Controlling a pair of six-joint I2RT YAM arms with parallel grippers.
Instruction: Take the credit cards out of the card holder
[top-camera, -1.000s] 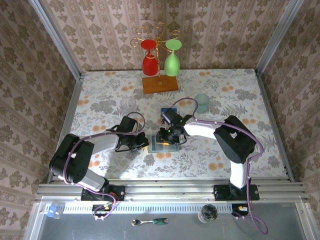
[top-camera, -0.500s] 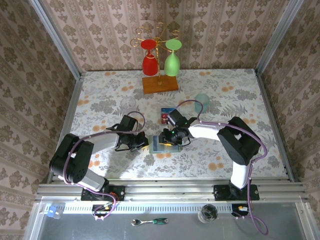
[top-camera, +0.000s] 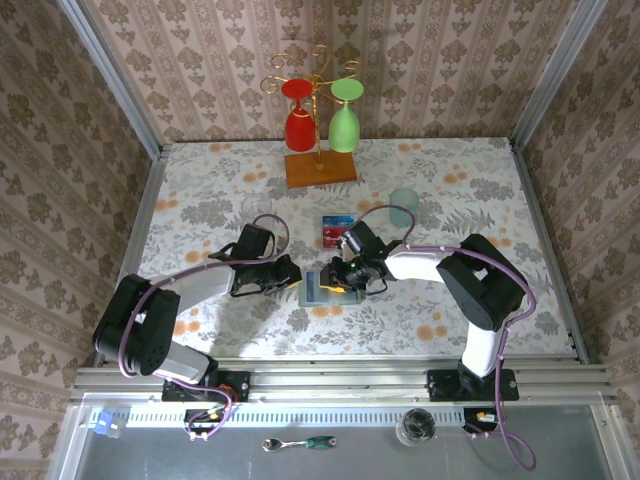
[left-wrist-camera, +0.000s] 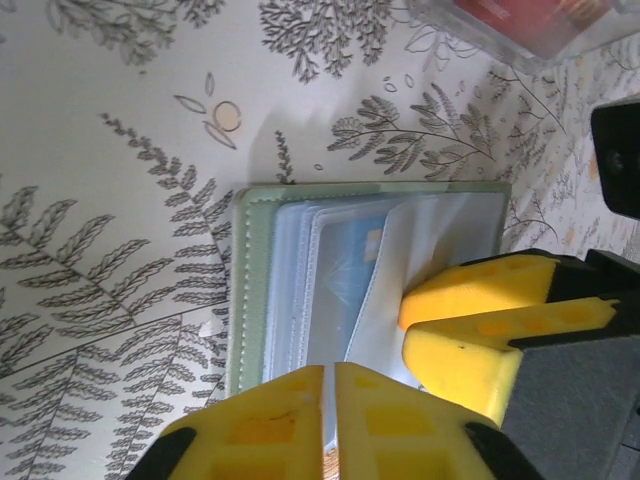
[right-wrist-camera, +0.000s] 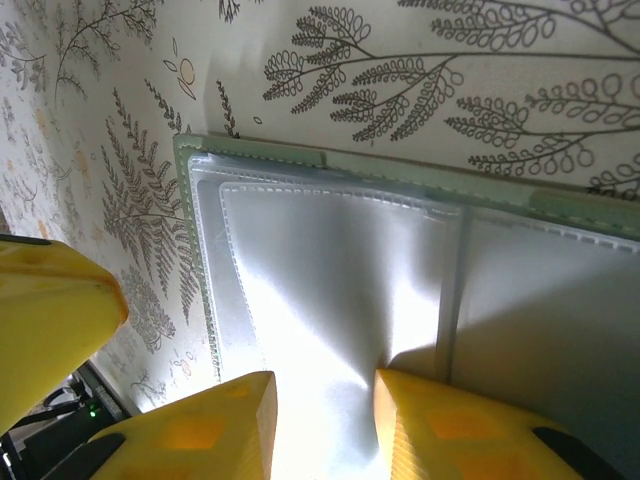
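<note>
Shift since a second ago: the right arm's wrist has swung rightward off the clear tray (left-wrist-camera: 500, 45), baring one of the credit cards (top-camera: 338, 229) inside; the left gripper (top-camera: 290, 273) has backed slightly off the card holder (top-camera: 320, 288). Both arms lie low, elbows bent, reaching inward to the holder, which lies open on the floral table (top-camera: 200, 200) between them; the right gripper (right-wrist-camera: 318, 385) stands part open over its clear pocket; the left fingers (left-wrist-camera: 270, 420) stand almost pressed together over its near edge, whether nipping it I cannot tell; another card, blue, sits in a pocket.
</note>
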